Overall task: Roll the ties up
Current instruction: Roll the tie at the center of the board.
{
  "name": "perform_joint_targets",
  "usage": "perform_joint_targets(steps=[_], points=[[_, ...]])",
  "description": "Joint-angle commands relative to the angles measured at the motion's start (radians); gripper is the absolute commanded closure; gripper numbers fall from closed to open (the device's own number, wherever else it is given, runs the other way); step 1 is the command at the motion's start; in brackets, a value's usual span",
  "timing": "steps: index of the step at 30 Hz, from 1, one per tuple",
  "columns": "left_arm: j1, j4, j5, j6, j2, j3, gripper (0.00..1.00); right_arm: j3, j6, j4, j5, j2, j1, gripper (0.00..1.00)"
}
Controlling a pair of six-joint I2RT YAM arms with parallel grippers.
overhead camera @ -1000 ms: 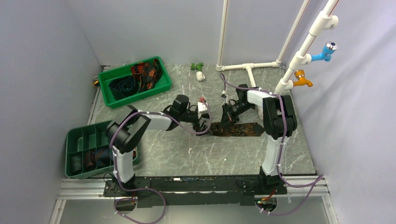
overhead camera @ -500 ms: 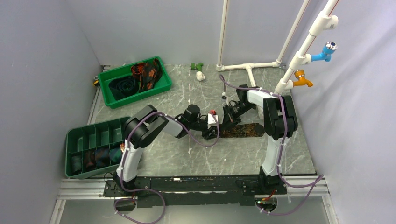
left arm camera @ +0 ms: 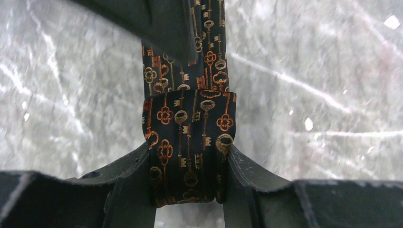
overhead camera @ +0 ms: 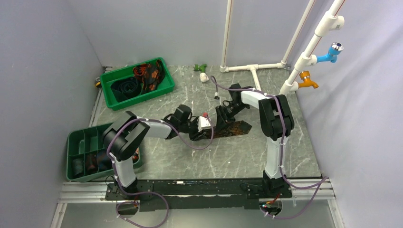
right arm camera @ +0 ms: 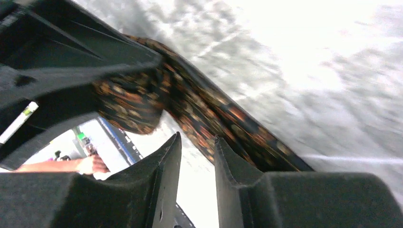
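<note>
Dark brown cloth printed with small orange keys is what I have in hand: a long narrow necktie [left arm camera: 183, 85] most of which is turned over on itself into a short flat roll. It lies near the middle of the grey marbled table [overhead camera: 190, 159], between the two arms, with its unrolled length running off toward the right arm's side.

The left gripper [left arm camera: 188, 164] is clamped on the roll, one finger pressed against each edge. I judge it grips across the width so that the turns cannot spring loose. The right gripper [right arm camera: 197, 149] stands just beside the roll with its jaws slightly parted and nothing between them. The cloth passes beyond its tips. I read it as free to press or guide the flat part while the left one turns the roll.

Most of the turns are made, so only a short end of this necktie is left to wind. Soft cloth may skew sideways, so I want the roll square to the strip. Loose ties [overhead camera: 142, 76] lie in the plain green plastic tray [overhead camera: 142, 97] at the far left. The divided green tray [overhead camera: 70, 142] at the near left holds dark rolled bundles [overhead camera: 97, 160], and I expect this one goes there.
</note>
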Motion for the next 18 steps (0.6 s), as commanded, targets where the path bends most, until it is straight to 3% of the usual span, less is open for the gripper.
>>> perform_joint_targets(steps=[1, 12, 18], points=[[0.024, -0.297, -0.070, 0.104, -0.007, 0.021, 0.85, 0.026, -0.016, 0.037, 0.069, -0.001, -0.056, 0.65], [-0.010, -0.401, -0.116, 0.093, 0.060, 0.105, 0.87, -0.065, 0.189, 0.159, -0.190, -0.071, -0.059, 0.49], [-0.026, -0.461, -0.156, 0.111, 0.097, 0.146, 0.87, -0.050, 0.235, 0.175, -0.216, -0.043, -0.028, 0.48]])
